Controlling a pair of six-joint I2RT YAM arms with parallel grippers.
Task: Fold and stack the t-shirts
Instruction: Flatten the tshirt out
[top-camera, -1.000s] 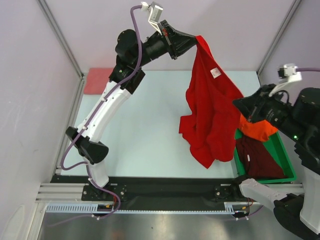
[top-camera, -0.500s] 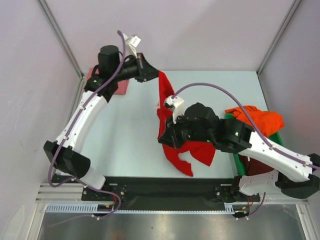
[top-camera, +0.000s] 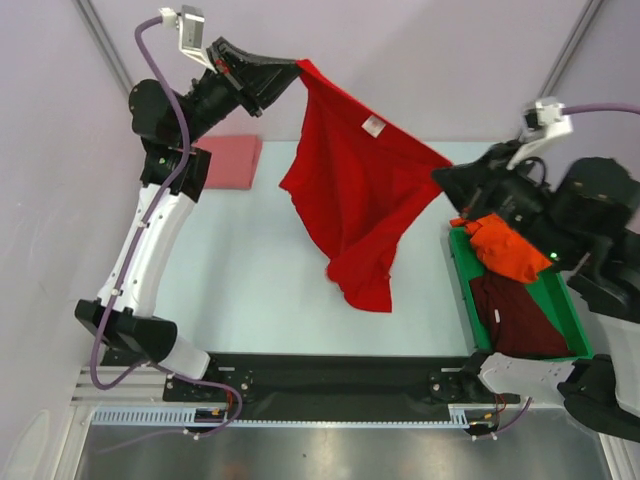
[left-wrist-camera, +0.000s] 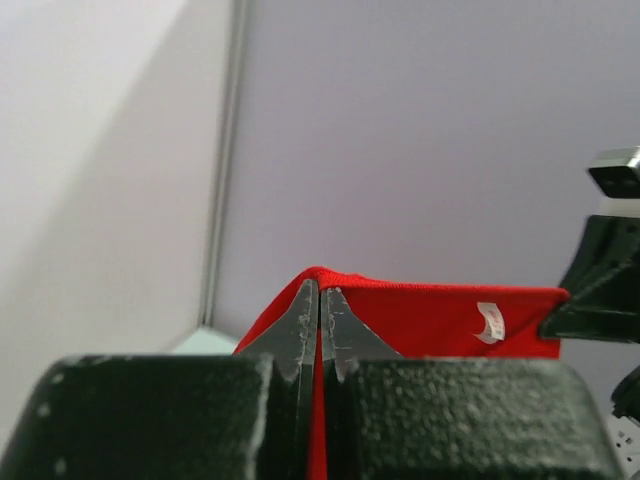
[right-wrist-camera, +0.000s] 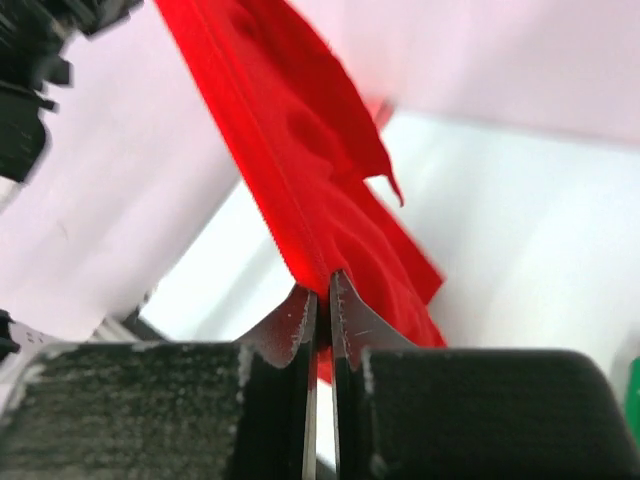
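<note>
Cloth hangs in the air between the two arms. It is the bright red t-shirt (top-camera: 355, 200), spread out high above the table (top-camera: 240, 270). The left gripper (top-camera: 297, 68) pinches one top corner, up near the back wall. Its two fingers are pressed tight on the cloth. The right gripper (top-camera: 443, 175) pinches the other top corner, over on the right side. Its fingers squeeze the red edge too. The top edge is pulled straight between them, and a small white tag (top-camera: 373, 125) shows just under it. The rest of the shirt hangs down in folds. I cannot tell if its bottom tip touches the table.

The salmon-pink t-shirt (top-camera: 225, 160) lies flat at the far left of the table. The orange t-shirt (top-camera: 505, 250) sits bunched in the green bin (top-camera: 464, 300) on the right. The dark maroon t-shirt (top-camera: 515, 315) lies in the bin too, nearer the front.
</note>
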